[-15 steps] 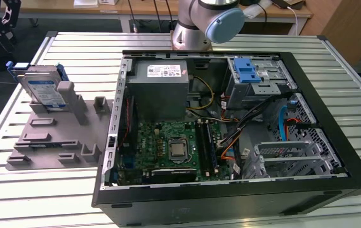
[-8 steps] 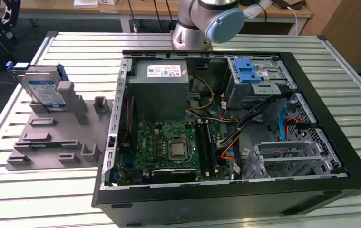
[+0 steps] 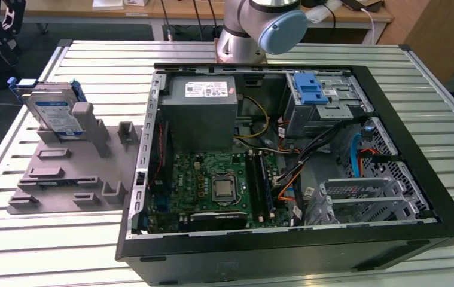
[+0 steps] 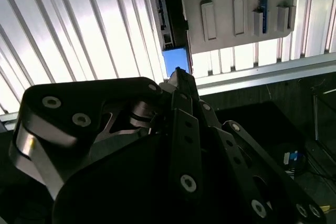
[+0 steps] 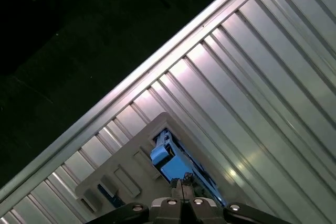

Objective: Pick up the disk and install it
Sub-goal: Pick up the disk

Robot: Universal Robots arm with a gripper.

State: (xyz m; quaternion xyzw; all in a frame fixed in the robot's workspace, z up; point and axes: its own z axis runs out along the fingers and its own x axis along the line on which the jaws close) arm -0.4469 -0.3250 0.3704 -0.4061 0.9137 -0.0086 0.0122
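**Item 1, disk** (image 3: 54, 112). I log it standing on edge in a slot at the far end of the grey fixture (image 3: 67, 170). Its silver face and white-and-blue label are turned toward the exterior camera, and a blue carrier frame runs round its edges. In the first wrist view the disk (image 5: 169, 160) sits straight below the claw (image 5: 181, 183), in line with the tips but apart from them. In the second wrist view I see its thin upper edge (image 4: 167, 11) running away from the claw (image 4: 177, 72).

**Item 2, claw.** In both wrist views the fingers are pressed together tip to tip with nothing between them. I record it as clenched and empty, hanging above the disk without contact.

**Item 3, fixture.** It is a flat grey plate with raised blocks and slots, lying on the slatted metal table (image 3: 59, 251). It is beneath the claw and spreads out to one side of it.

**Item 4, computer case** (image 3: 291, 254). This is a black tower on its side with the panel off. It lies just beside the fixture on the exterior view's right, farther from the claw than the disk.

**Item 5, power supply** (image 3: 203, 110). A grey box with a white sticker sits in the case corner on the fixture's side. The green motherboard (image 3: 215, 185) lies next to it.

**Item 6, drive cage** (image 3: 326, 98). This is grey metal with a blue latch, deeper in the case, and of the listed items it is the one well apart from the claw.

**Item 7, arm** (image 3: 255, 27). Its base stands behind the case.
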